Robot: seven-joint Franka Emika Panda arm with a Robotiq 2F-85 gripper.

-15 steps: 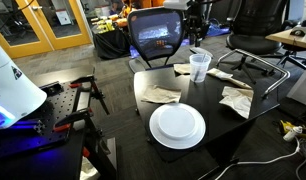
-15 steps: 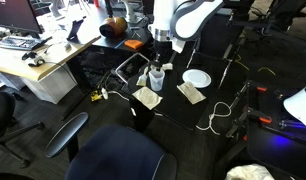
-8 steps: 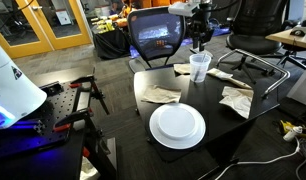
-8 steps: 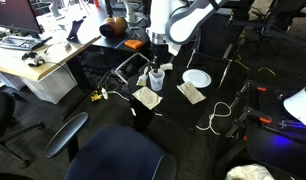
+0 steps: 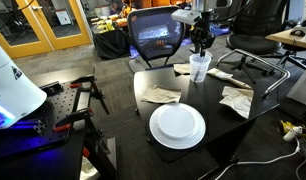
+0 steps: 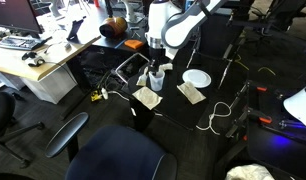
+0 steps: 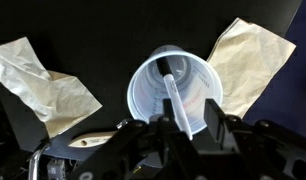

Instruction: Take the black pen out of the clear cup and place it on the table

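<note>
The clear cup (image 7: 143, 95) stands upright on the black table (image 7: 103, 35), seen from straight above in the wrist view. A thin pen (image 7: 175, 95) leans inside it, dark at its lower end and pale with glare along the shaft. Its upper end rises between my fingers. My gripper (image 7: 192, 118) is open and straddles that end, which lies close to one finger (image 7: 171, 118). In both exterior views the gripper (image 5: 200, 45) (image 6: 155, 62) hangs just over the cup (image 5: 199, 70) (image 6: 155, 79) at the table's far edge. The pen is too small to see there.
Crumpled paper napkins (image 7: 43, 80) (image 7: 248, 55) lie on both sides of the cup. A round white plate (image 5: 177, 125) sits towards the near side of the table (image 5: 223, 130). More napkins (image 5: 160, 95) (image 5: 236, 100) lie around it. An office chair (image 5: 153, 35) stands behind.
My gripper has come down steadily towards the cup's rim. The cup, plate and napkins have not moved.
</note>
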